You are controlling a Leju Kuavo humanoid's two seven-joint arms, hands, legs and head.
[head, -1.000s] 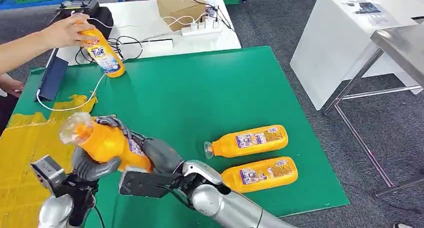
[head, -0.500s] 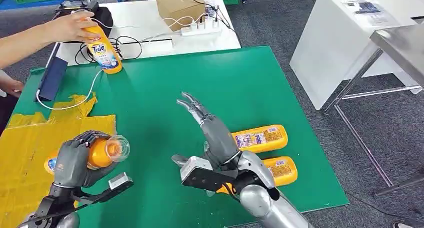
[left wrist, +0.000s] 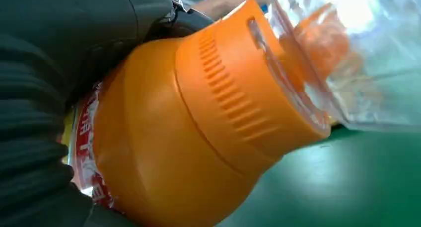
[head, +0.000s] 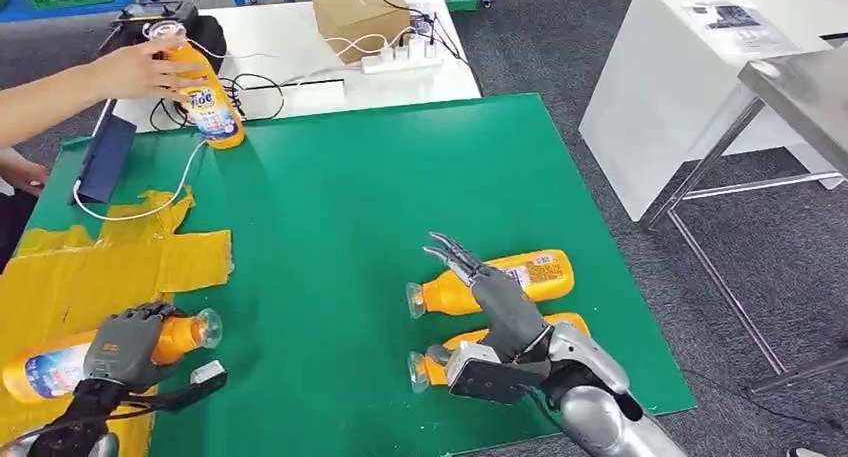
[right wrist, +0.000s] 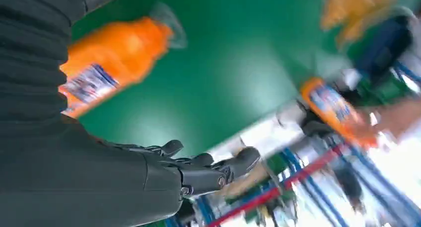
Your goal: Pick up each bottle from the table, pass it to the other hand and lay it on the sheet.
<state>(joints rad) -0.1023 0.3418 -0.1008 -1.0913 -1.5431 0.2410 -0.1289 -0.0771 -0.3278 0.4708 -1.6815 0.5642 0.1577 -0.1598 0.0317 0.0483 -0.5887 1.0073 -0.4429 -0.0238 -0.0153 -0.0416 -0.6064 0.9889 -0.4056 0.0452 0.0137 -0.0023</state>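
Having taken the bottle point(head: 60, 365) from my right hand point(head: 500, 297), my left hand point(head: 125, 347) now grips it on the yellow sheet point(head: 100, 267) at eight o'clock, while the right, fingers spread and empty, has returned above the two bottles point(head: 495, 282) at four o'clock.

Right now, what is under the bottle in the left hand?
The yellow sheet lies under the bottle, which the left hand grips near its neck. The bottle already rests on the sheet.

Left hand point(head: 122, 345) around orange bottle point(head: 70, 361) on yellow sheet point(head: 60, 277).
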